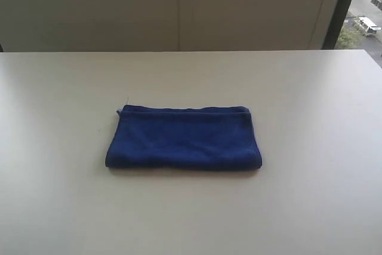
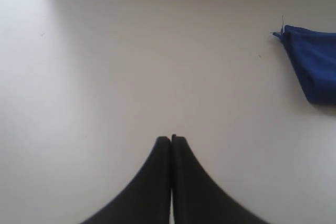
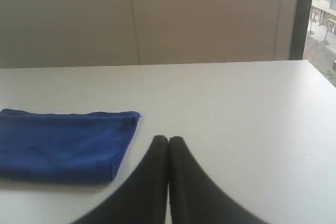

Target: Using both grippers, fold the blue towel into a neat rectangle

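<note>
You have the blue towel (image 1: 184, 138) lying flat near the middle of the pale table (image 1: 59, 207), folded into a long rectangle with its long sides running across the exterior view. The rounded fold faces the camera, and the stacked hemmed edges lie along the far side, fairly even with one another. A thin thread (image 1: 126, 101) sticks up at the far left corner. Your left gripper (image 2: 171, 139) has its two black fingers pressed together with nothing between them. It hangs over bare table, and in its wrist view only the left end of the towel (image 2: 313, 64) shows at the picture's edge, well apart from the fingertips. Your right gripper (image 3: 168, 140) is closed in the same way, finger against finger, and it holds nothing. In its wrist view the towel (image 3: 63, 142) lies just beside the fingertips, with its short end turned toward them and a strip of bare table showing between the cloth and the fingers. Neither gripper touches the towel. Behind the table you see a plain beige wall (image 1: 179, 10). At the far right stands a dark window frame (image 1: 341, 4), with a street and a light vehicle visible outside.
</note>
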